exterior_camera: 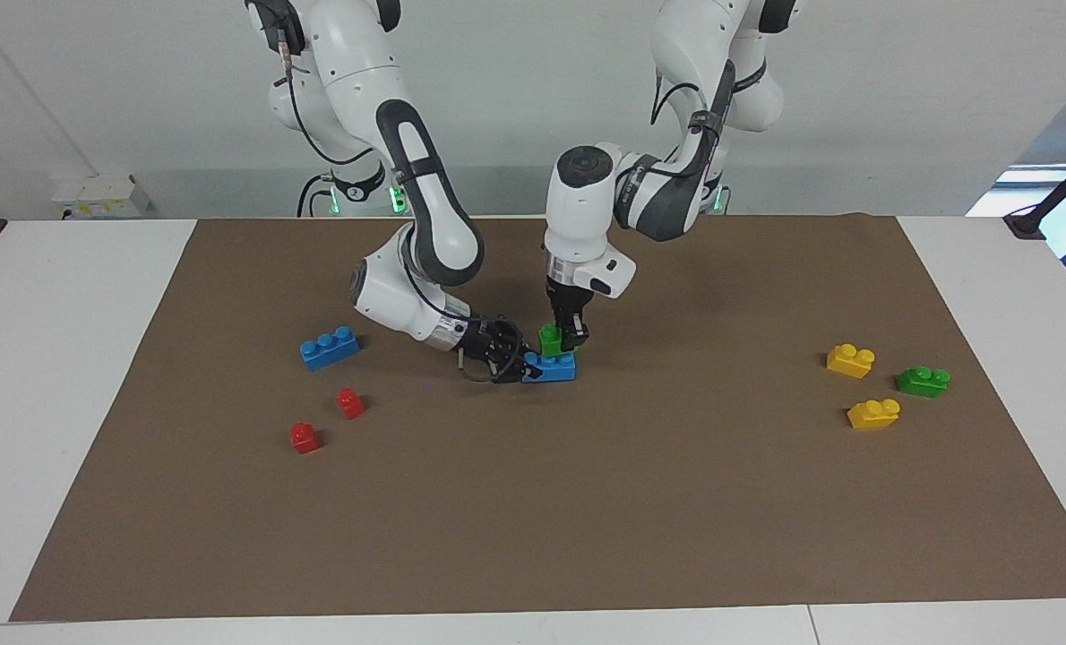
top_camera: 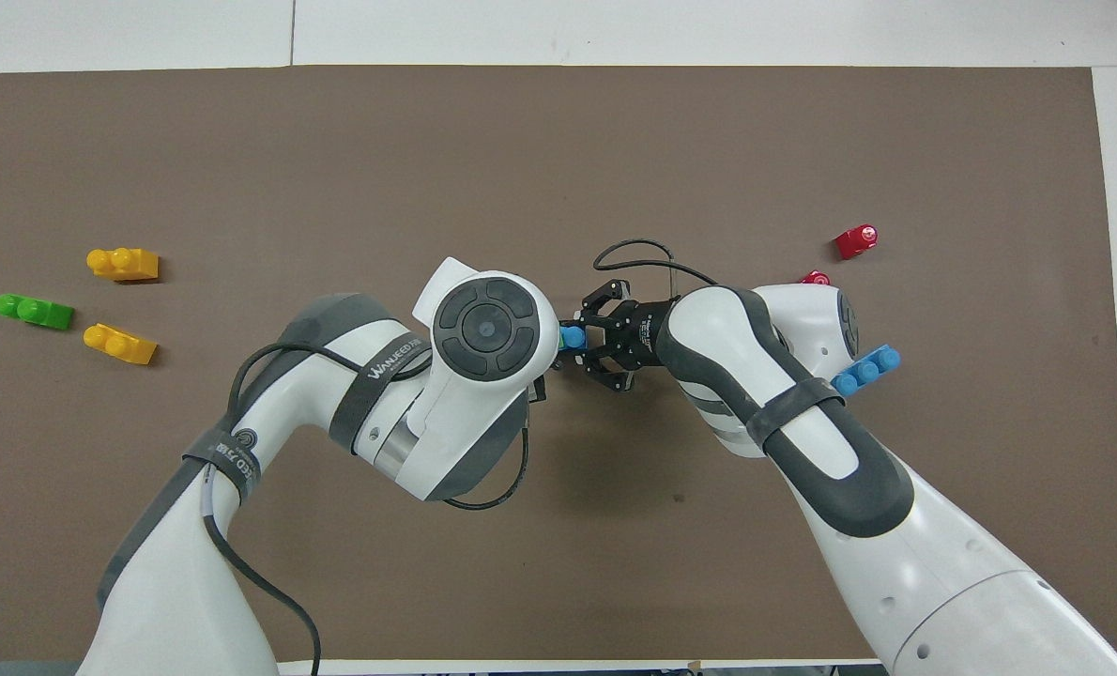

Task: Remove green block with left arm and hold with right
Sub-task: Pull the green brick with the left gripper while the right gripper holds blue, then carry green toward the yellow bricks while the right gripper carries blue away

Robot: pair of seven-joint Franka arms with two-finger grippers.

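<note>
Bright green block (exterior_camera: 549, 340) on blue brick (exterior_camera: 553, 367); brown mat (exterior_camera: 587, 520) over white tabletop (exterior_camera: 58, 358); two red (exterior_camera: 304, 437), two yellow bricks (exterior_camera: 850, 360).
</note>
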